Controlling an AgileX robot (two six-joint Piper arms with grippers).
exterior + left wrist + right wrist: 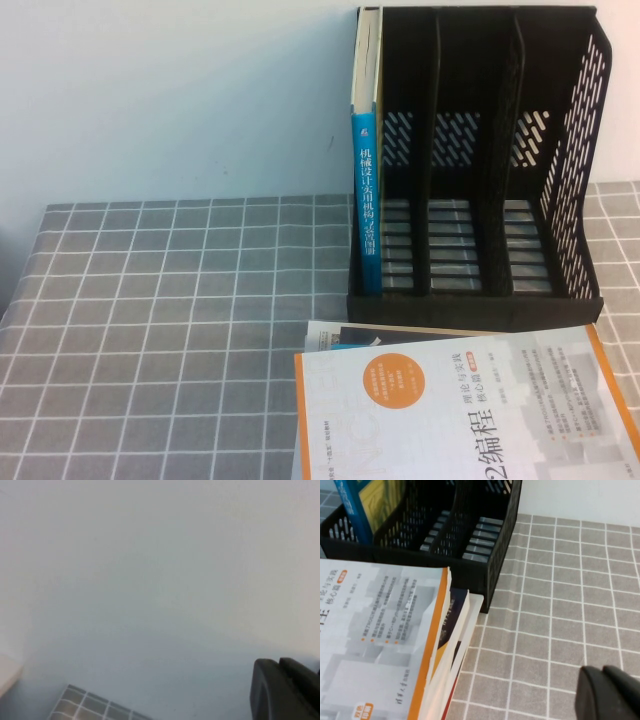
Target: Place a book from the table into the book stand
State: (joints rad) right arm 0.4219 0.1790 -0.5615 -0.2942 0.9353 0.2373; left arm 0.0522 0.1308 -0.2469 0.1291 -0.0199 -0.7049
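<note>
The book [368,180], pale yellow-green with a blue spine and Chinese title, stands upright in the leftmost slot of the black book stand [575,180] at the back of the table [180,300]. The right wrist view also catches the book [365,505] inside the stand [490,545]. Neither arm appears in the high view. My left gripper [279,664] is shut and empty, facing the pale wall above a table corner [85,705]. My right gripper [605,672] is shut on nothing, hovering over the grid cloth to the right of the book pile.
A white book with an orange circle and orange edge [460,410] lies on top of a small pile at the front, just before the stand. The same white book [375,630] shows other books beneath it. The stand's middle and right slots hold nothing.
</note>
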